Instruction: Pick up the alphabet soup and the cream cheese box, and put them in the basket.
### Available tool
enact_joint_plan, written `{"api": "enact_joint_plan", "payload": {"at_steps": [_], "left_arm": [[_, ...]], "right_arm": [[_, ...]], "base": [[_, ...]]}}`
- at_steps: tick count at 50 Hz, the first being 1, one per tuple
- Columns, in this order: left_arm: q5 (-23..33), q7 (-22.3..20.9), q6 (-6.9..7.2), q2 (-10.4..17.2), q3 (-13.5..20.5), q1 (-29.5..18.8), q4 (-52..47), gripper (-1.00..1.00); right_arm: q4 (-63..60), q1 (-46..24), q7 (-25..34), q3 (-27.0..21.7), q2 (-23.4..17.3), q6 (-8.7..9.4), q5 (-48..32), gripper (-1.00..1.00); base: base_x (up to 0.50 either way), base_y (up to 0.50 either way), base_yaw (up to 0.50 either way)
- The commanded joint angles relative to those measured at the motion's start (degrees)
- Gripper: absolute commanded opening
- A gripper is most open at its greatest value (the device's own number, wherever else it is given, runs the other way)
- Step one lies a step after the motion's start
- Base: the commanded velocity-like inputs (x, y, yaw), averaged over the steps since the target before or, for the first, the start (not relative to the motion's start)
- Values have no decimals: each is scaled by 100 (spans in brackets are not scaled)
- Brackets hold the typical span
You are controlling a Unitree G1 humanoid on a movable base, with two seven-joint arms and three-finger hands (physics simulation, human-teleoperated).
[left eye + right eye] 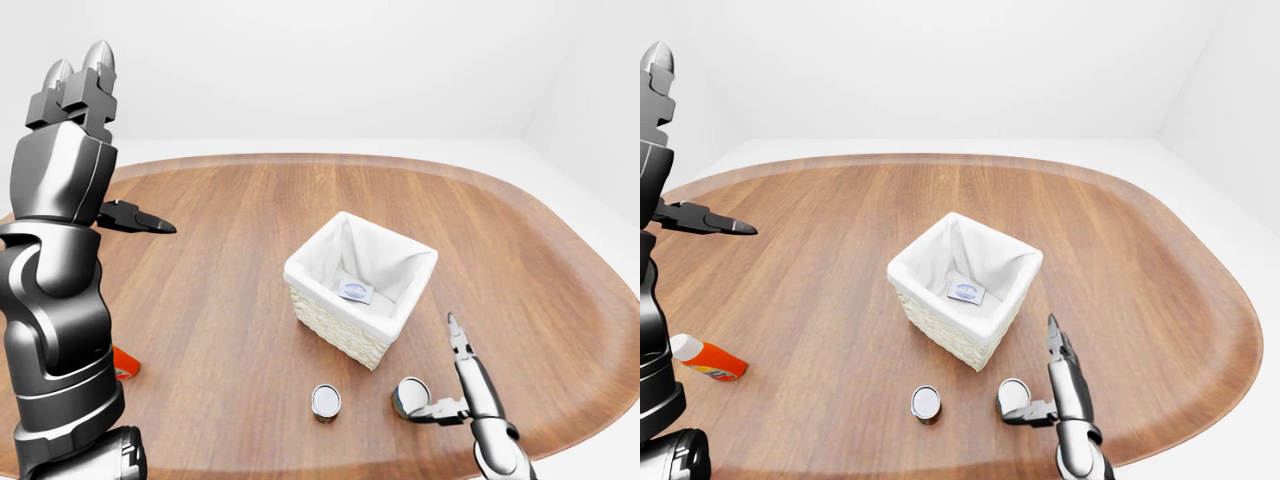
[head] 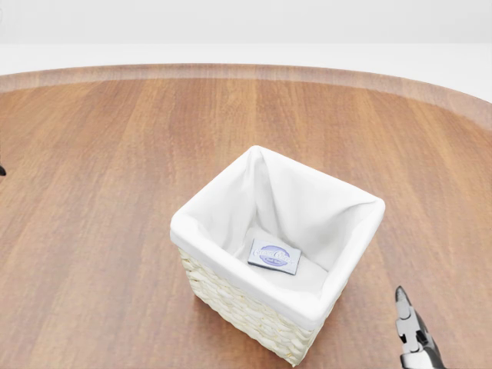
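oval wooden table (image 1: pixel 250 220) in white room; both hands' (image 1: pixel 470 385) fingers spread, holding nothing.

In the head view, the right hand (image 2: pixel 415 338) was cut off by the bottom edge, only its fingertips showing. In the left-eye view, the left hand (image 1: pixel 75 130) hid most of an orange bottle (image 1: pixel 125 365) at lower left. The two cans' (image 1: pixel 926 402) labels were too small to read, so which was the alphabet soup could not be told.
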Motion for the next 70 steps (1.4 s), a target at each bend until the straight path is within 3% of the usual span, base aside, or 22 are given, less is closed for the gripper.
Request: {"api": "enact_joint_plan", "payload": {"at_steps": [1, 29, 50, 70], "left_arm": [[-9, -7, 0, -14, -1, 2, -2, 100], [39, 11, 0, 0, -2, -4, -42, 100], [56, -12, 0, -4, -10, -15, -48, 100], [60, 31, 0, -18, -3, 29, 6, 100]], "right_arm": [[358, -66, -173, 203, -125, 0, -209, 100], [1241, -484, -733, 794, -352, 0, -468, 100], [1010, -154, -491, 800, -404, 0, -707, 100], [2213, -637, -812, 908, -545, 0, -799, 100]], "base": [[0, 0, 0], [0, 0, 0], [0, 0, 0], [0, 0, 0]]}}
